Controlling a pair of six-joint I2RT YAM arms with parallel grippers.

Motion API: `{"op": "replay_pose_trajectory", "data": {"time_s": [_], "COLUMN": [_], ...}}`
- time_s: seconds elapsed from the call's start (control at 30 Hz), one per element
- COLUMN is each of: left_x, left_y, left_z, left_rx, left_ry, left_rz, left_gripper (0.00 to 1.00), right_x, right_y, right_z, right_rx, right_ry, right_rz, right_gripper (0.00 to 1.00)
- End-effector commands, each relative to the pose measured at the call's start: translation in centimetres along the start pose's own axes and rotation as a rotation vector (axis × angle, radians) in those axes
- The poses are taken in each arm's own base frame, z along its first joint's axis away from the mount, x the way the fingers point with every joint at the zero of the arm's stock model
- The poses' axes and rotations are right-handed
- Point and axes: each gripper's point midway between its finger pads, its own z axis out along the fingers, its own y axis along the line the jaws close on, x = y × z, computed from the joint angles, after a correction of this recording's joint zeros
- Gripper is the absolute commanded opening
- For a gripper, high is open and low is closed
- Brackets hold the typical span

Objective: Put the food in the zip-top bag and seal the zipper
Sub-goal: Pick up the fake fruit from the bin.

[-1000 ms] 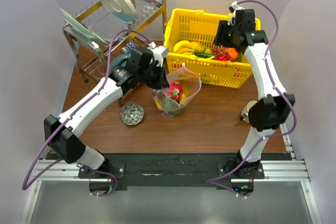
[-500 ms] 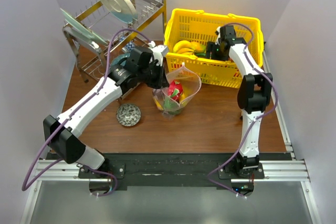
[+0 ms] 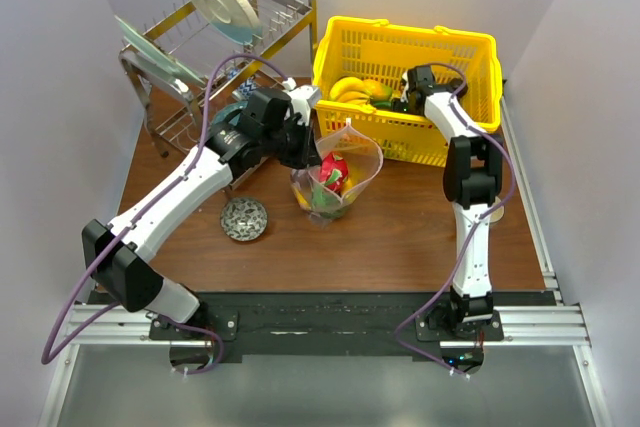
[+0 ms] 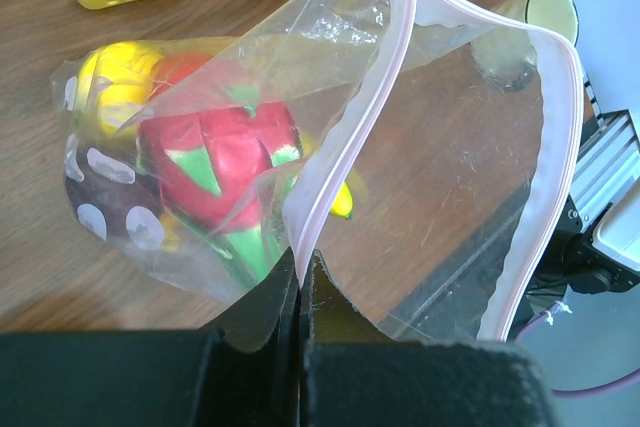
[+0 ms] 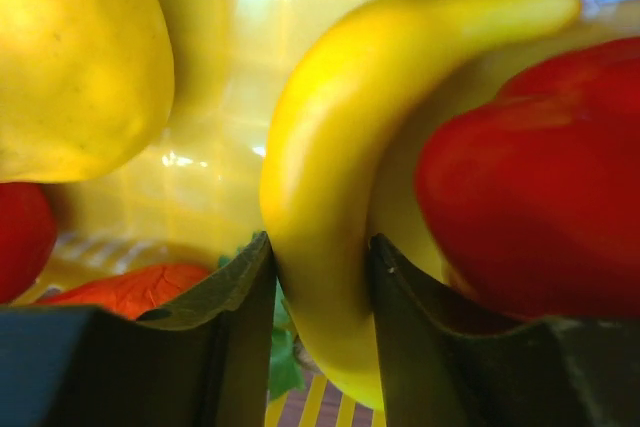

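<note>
- zip-top bag (image 3: 335, 172): upright on the table (image 3: 400, 232), just in front of the yellow basket (image 3: 440, 39), mouth gaping. Red, green and yellow food (image 4: 225, 162) inside.
- left gripper (image 4: 300, 265): fingers pressed together, pinching the bag's rim.
- right gripper (image 5: 320, 257): down in the basket, clamped across a banana (image 5: 330, 177).
- zipper (image 4: 345, 137): pink strip, unsealed.

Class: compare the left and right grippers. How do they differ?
The left gripper pinches flat on the edge of the bag; the right gripper grips a thick banana, fingers apart. The left is over the table, the right down in the basket. Both hold something.
</note>
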Motion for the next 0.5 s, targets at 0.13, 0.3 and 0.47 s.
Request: {"op": "replay_pose_trajectory", "data": {"time_s": [0.13, 0.3, 0.47], "left_x": [-2.0, -2.0, -1.8], "left_y": [-0.8, -0.8, -0.7], "left_z": [-2.0, -2.2, -2.0], "left_rx": [0.015, 0.018, 0.017], "left_ry": [-0.083, -0.092, -0.089], "left_rz": [0.036, 0.034, 0.027], "left_gripper": [0.0, 0.0, 0.0], "right_x": [-2.6, -4.8, -7.2], "right_y": [1.2, 2.8, 4.7], "right_z": [-4.1, -9.3, -16.7], "right_rx": [-0.039, -0.082, -0.137], "right_ry": [-0.089, -0.187, -0.334], "right_rz": [-0.025, -0.051, -0.075], "right_gripper": [0.16, 0.15, 0.15]}}
